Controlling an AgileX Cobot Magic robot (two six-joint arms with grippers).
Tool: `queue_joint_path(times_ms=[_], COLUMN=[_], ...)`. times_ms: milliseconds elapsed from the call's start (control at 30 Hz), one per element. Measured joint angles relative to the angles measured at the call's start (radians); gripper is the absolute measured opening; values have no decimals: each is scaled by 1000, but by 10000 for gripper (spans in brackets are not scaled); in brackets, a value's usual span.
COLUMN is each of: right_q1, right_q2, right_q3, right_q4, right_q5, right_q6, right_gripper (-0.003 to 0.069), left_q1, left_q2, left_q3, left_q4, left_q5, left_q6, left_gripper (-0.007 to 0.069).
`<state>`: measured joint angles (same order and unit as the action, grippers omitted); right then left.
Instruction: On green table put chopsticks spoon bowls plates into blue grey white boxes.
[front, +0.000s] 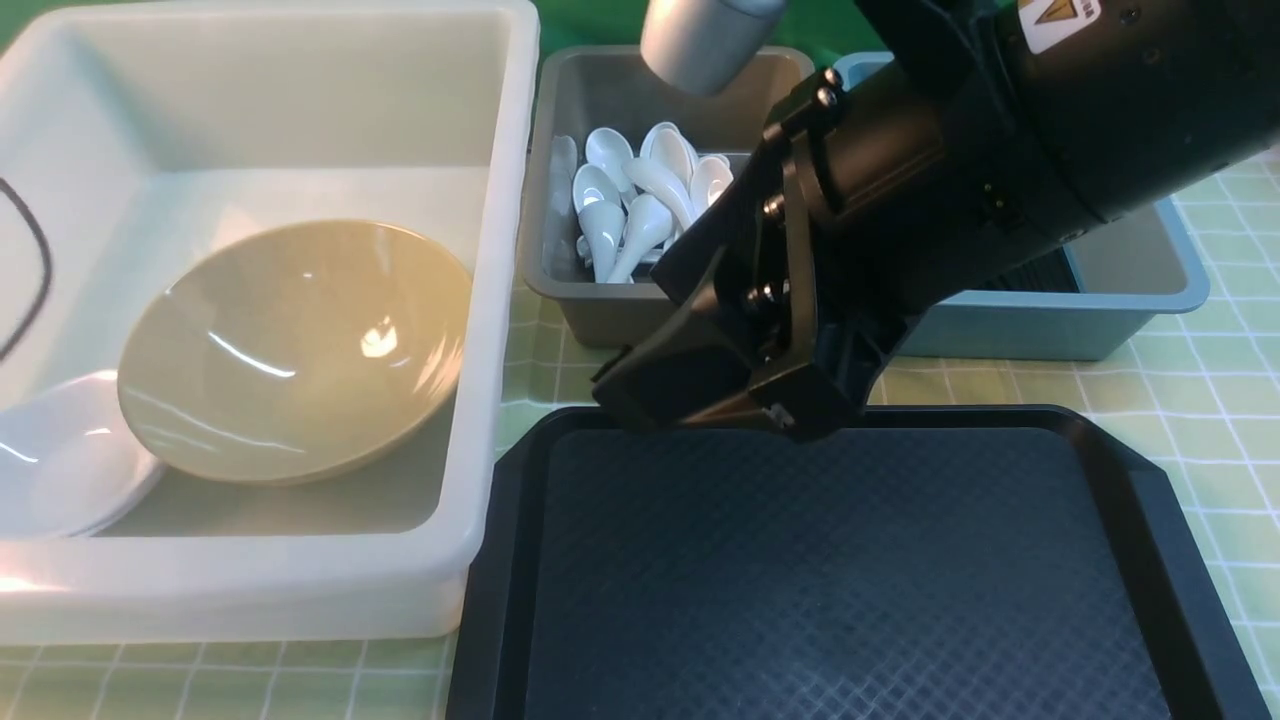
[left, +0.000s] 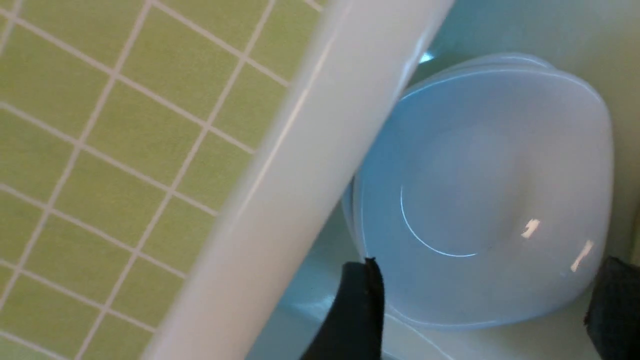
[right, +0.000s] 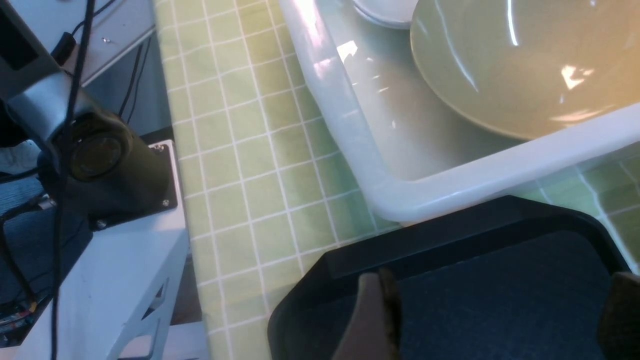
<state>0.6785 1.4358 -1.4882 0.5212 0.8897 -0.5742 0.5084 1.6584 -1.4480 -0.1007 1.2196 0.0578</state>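
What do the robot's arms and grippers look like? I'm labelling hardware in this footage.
The right arm is glossy black, thick and tubular, with a white label carrying a yellow warning triangle and a silver cylinder beside it. The right gripper is angular black with bolts. The left gripper shows only dark fingers.

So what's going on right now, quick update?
Left claw open over white bowl in white box. Right claw open, empty, above black tray. Nothing blocking.
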Motion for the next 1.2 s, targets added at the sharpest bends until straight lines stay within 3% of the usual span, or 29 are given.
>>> queue_joint_path(times_ms=[167, 300, 433, 500, 567, 633, 667, 767, 867, 1000, 1200], right_q1=[-24, -112, -226, -271, -295, -302, -304, -301, -288, -279, -279], right_q2=[0, 0, -3, -21, -51, -86, -123, -215, -350, -584, -885], right_q3=[0, 0, 3, 22, 54, 92, 133, 238, 381, 614, 942], right_q4=[-50, -61, -69, -73, -77, -80, -80, -80, -80, -73, -70], right_q5=[8, 50, 114, 122, 119, 107, 90, 25, -78, -275, -490], right_q6=[13, 38, 71, 104, 131, 152, 167, 186, 173, 68, 51], right_gripper=[544, 449, 235, 111, 54, 35, 29, 25, 25, 25, 25], left_q1=[-69, -233, -453, -561, -637, -682, -721, -755, -758, -756, -756], left_q2=[-156, -275, -356, -371, -378, -390, -410, -484, -583, -793, -1106], left_q3=[0, 0, 0, 0, 4, 19, 48, 115, 204, 402, 679], left_q4=[-108, -234, -284, -287, -286, -286, -287, -287, -267, -228, -316], left_q5=[8, 10, 26, 32, 36, 35, 34, 23, 11, -34, -94], left_q6=[84, 193, 223, 237, 241, 241, 241, 241, 222, 99, -4], left_gripper=[594, 584, 477, 381, 259, 167, 75, 11, -1, -1, -1])
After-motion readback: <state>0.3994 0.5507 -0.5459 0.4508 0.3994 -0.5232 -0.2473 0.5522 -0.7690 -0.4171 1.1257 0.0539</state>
